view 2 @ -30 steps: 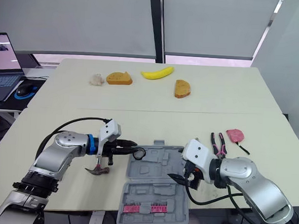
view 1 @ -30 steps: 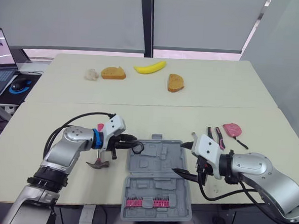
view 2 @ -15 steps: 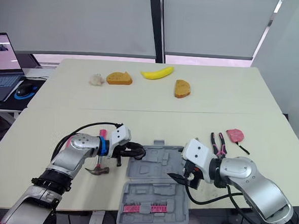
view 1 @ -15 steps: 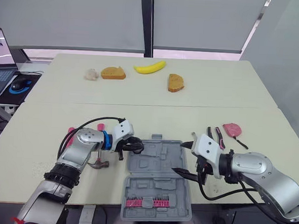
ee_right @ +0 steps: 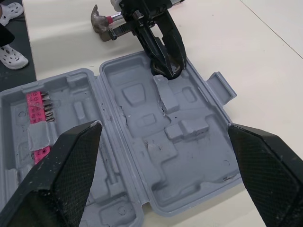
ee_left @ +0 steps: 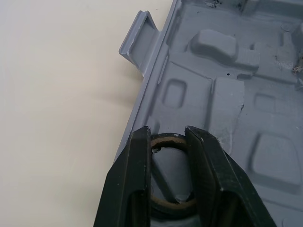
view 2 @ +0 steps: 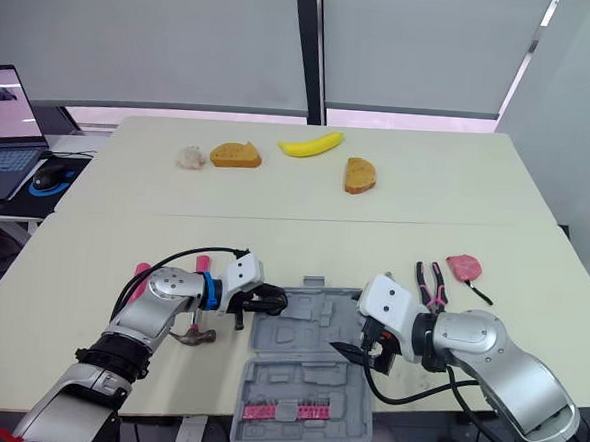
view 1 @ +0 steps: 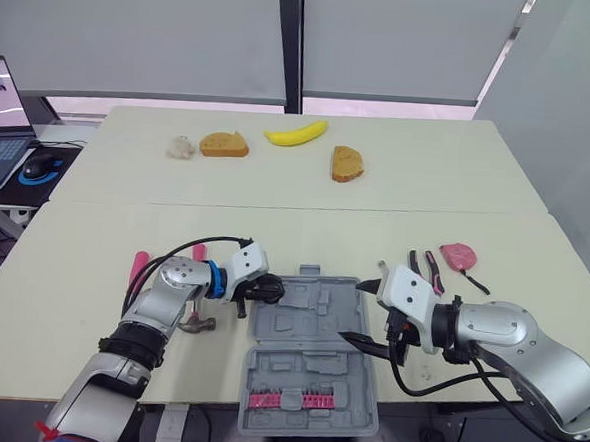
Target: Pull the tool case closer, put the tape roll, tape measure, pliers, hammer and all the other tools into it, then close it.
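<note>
The left end effector (view 1: 268,291) is pinching the tape roll (ee_left: 166,137) between its two black fingers, narrowed down onto it, and is holding it at the left edge of the open tool case (view 1: 314,327), just over the wall of the far half. The case is lying flat and open near the front edge of the counter (view 1: 377,186), with a strip of pink bits (view 1: 289,399) in the near half and moulded recesses across the far one. The right end effector (view 1: 365,310) is hanging over the case's right side with its fingers spread wide, holding nothing. The roll is looking like a light, hollow ring — probably a little springy across its width, so a moderate squeeze is likely enough, and too hard a one may be ovalising it; once let go it may be rolling or tipping unless it is set flat in a recess. The hammer (view 1: 197,323) is lying on the counter just left of the case, beside the left arm; it is going to be head-heavy, so taking it on the handle close to the head seems best. The pliers (view 1: 424,269) and the pink tape measure (view 1: 458,254) are lying to the right of the case, near each other — the pliers stiff and thin, best taken across both handles, the tape measure compact and smooth, likely slippery at its rounded sides.
</note>
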Controlling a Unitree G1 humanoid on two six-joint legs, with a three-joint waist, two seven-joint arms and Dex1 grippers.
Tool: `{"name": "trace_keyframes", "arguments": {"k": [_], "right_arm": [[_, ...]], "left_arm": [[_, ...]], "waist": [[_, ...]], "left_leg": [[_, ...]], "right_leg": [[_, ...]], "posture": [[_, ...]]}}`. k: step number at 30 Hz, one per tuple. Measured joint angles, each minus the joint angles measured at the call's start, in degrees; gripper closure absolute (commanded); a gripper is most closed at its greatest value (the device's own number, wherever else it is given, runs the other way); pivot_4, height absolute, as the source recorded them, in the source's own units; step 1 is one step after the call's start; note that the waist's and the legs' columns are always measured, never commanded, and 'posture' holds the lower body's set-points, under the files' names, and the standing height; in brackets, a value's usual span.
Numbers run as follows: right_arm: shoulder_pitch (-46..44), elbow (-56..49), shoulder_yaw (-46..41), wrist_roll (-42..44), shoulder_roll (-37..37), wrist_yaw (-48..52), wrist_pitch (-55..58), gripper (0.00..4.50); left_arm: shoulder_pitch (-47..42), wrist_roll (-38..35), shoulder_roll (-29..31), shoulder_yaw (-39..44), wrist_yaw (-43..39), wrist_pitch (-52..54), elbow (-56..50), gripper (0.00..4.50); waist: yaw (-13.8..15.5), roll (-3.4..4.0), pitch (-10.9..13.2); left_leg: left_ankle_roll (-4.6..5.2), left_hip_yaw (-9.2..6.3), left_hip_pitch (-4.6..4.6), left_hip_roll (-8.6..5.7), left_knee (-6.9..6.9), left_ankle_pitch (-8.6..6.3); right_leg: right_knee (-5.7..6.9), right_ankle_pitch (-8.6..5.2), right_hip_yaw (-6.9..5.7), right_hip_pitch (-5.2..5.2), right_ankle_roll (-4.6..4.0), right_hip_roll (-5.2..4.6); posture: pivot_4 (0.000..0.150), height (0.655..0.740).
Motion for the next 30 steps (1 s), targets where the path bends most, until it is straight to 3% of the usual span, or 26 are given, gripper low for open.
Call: {"name": "trace_keyframes", "arguments": {"k": [10, 19, 25, 29, 30], "right_arm": [[0.24, -0.59, -6.65, 3.05, 1.17, -0.64, -0.02, 0.00], [13.48, 3.12, -29.18, 1.12, -5.15, 1.32, -8.46, 0.00], [30.55, 9.99, -44.63, -2.09, -5.29, 6.58, -16.91, 0.00], [37.64, 13.77, -49.61, -2.35, -2.34, 8.31, -20.67, 0.00], [38.99, 14.50, -50.06, -2.33, -1.81, 8.73, -20.95, 0.00]], "left_arm": [[-0.25, -9.18, 7.02, 10.53, -1.47, 9.56, -11.79, 3.37], [14.62, -15.53, 16.61, 25.61, -1.57, 11.44, -16.89, 3.37], [29.86, -17.58, 18.02, 37.00, 0.08, 10.55, -17.50, 1.48], [38.72, -17.64, 17.96, 41.98, 0.52, 8.56, -16.11, 0.18], [40.76, -17.62, 17.94, 42.89, 0.53, 8.15, -15.61, 0.02]], "waist": [[-0.13, -0.01, 0.01], [0.13, 0.01, 0.01], [0.89, 0.02, 0.01], [1.06, 0.04, -0.01], [1.09, 0.05, -0.01]], "left_leg": [[-0.01, -0.01, -0.02, 0.01, -0.01, 0.00], [0.01, 0.00, -0.02, 0.01, -0.07, -0.01], [0.02, 0.03, 0.04, 0.09, -0.10, -0.02], [0.02, 0.06, 0.07, 0.15, -0.15, -0.03], [0.02, 0.06, 0.07, 0.16, -0.16, -0.03]], "right_leg": [[-0.01, 0.00, 0.01, -0.03, 0.00, 0.01], [-0.26, 0.00, 0.04, 0.06, 0.00, -0.02], [-0.36, 0.00, 0.03, 0.16, 0.00, -0.02], [-0.42, -0.01, 0.04, 0.17, -0.02, -0.03], [-0.42, -0.01, 0.04, 0.17, -0.02, -0.03]], "posture": [[0.150, 0.7400], [0.150, 0.7400], [0.150, 0.7400], [0.150, 0.7400], [0.150, 0.7400]]}}
